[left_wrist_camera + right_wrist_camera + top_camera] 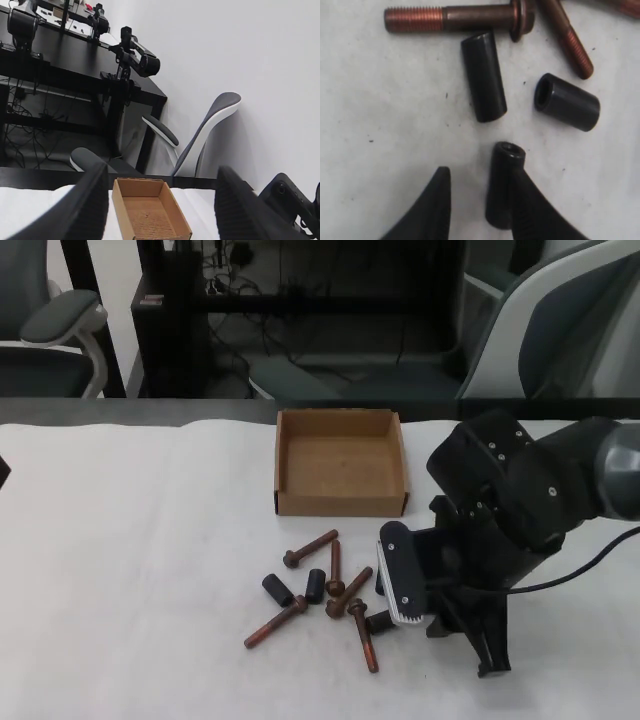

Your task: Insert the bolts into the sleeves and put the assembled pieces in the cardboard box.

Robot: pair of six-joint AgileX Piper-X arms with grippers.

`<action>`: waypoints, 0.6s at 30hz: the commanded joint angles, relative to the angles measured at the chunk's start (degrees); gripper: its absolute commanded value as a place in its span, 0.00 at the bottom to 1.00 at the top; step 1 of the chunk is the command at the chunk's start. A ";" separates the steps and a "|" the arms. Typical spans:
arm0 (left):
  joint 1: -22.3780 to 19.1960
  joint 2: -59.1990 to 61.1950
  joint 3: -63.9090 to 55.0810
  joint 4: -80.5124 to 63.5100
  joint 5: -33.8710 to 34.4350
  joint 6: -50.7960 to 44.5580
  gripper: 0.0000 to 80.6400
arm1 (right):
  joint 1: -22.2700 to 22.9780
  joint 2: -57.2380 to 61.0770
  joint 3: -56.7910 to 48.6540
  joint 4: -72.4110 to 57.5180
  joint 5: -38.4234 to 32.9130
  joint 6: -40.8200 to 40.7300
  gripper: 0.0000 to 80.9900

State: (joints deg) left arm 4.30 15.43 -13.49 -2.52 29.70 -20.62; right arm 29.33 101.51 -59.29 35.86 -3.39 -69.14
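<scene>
Several copper-coloured bolts (310,548) and five black sleeves lie loose on the white cloth in front of the cardboard box (291,502). My right gripper (480,174) hangs low over them, open. One sleeve (500,185) lies between its fingers, against one finger (535,210) and apart from the other. Two more sleeves (483,75) (567,102) lie just beyond, next to a bolt (460,17). In the high view the right arm (520,500) stands right of the pile. My left gripper (162,210) is open and holds nothing, well back from the box (122,200), which has nothing in it.
Black desks and office chairs (60,335) stand behind the bench. The white cloth (120,570) stretches wide to the left of the pile and in front of it.
</scene>
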 commanded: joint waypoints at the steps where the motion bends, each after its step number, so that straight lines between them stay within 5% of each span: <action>1: -0.26 0.19 -0.76 -0.28 0.32 -0.06 0.77 | -0.27 1.14 -0.22 -0.11 0.76 -0.34 0.48; 18: -0.26 0.19 -0.76 -0.28 0.32 -0.06 0.77 | -0.27 3.96 -0.22 -2.31 0.97 -0.34 0.48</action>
State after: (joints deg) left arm 4.30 15.43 -13.49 -2.52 29.70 -20.62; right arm 29.25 103.83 -59.76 32.85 -1.86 -69.15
